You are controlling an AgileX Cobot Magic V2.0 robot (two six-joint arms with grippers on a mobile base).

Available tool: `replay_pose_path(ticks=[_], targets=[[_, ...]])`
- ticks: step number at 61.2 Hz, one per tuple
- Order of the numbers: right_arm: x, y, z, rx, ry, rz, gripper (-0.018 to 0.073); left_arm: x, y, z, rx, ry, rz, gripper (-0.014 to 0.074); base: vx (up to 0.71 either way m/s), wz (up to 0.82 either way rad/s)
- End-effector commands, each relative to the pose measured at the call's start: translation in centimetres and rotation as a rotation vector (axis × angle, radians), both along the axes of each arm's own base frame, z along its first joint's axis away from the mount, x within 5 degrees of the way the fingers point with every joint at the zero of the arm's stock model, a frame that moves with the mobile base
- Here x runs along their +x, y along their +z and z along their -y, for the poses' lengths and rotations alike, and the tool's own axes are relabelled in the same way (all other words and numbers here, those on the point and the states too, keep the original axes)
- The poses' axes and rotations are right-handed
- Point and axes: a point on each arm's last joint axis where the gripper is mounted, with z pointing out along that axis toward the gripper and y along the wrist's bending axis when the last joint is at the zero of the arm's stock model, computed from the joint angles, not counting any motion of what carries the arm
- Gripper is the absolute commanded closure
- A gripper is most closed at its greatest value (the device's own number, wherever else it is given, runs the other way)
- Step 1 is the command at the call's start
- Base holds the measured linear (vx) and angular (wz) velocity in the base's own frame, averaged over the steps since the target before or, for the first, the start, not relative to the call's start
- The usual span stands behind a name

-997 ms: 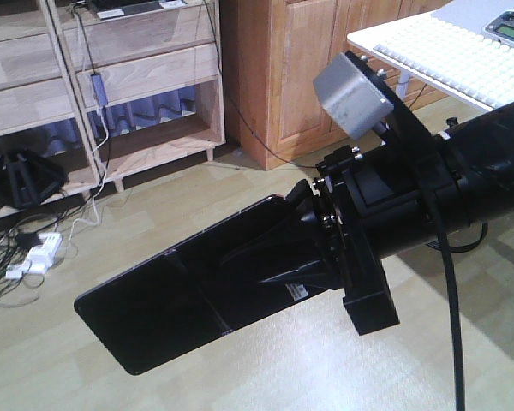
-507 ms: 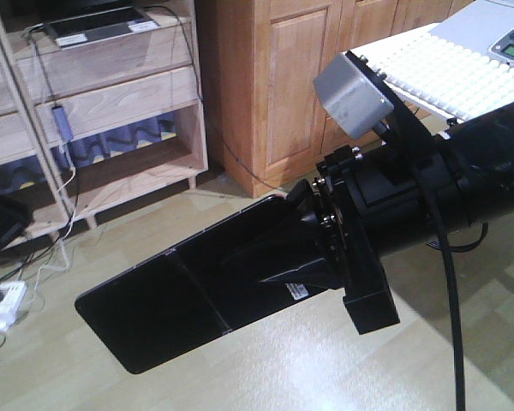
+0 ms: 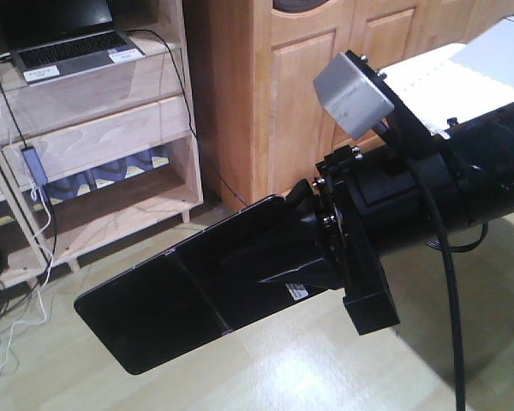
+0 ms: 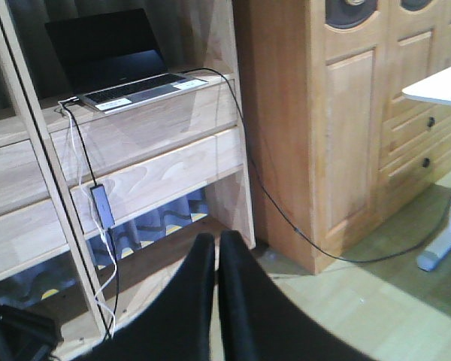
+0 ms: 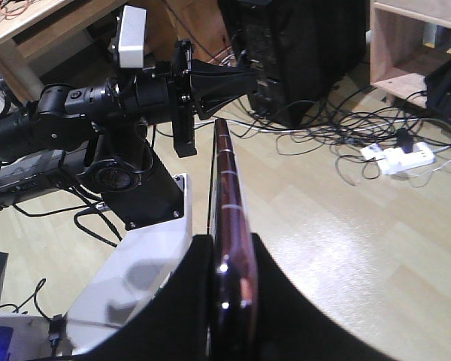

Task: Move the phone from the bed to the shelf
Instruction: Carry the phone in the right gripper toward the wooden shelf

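While the right hand [image 3: 248,265] is clamped on one end of the phone [image 3: 171,300], which juts out on edge over the floor, the step wants a slow, level carry to the shelf [image 3: 103,141]. The left hand [image 4: 216,293] is closed and empty. A laptop [image 3: 68,53] fills the top board and a cable adapter [image 4: 101,207] dangles below it (snag risk). The lower bay looks freer. The cabinet [image 3: 300,111], just beside the shelf's right panel, limits swing room.
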Motion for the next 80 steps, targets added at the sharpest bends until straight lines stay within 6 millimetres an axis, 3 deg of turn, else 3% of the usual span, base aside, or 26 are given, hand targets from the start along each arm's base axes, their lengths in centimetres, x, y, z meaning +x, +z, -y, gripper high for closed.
replay_pose_path(ticks=[1,80], targets=[[-1.29,2.13,0.08,0.100,0.049,-0.004,0.0561,-0.07,1.45,-0.02,-0.017,0.003,0.097,0.0595,0.43,0.07],[-1.28,2.13,0.08,0.100,0.048,-0.003,0.0561,-0.07,1.45,-0.02,-0.017,0.003,0.097,0.0595,0.39,0.12]])
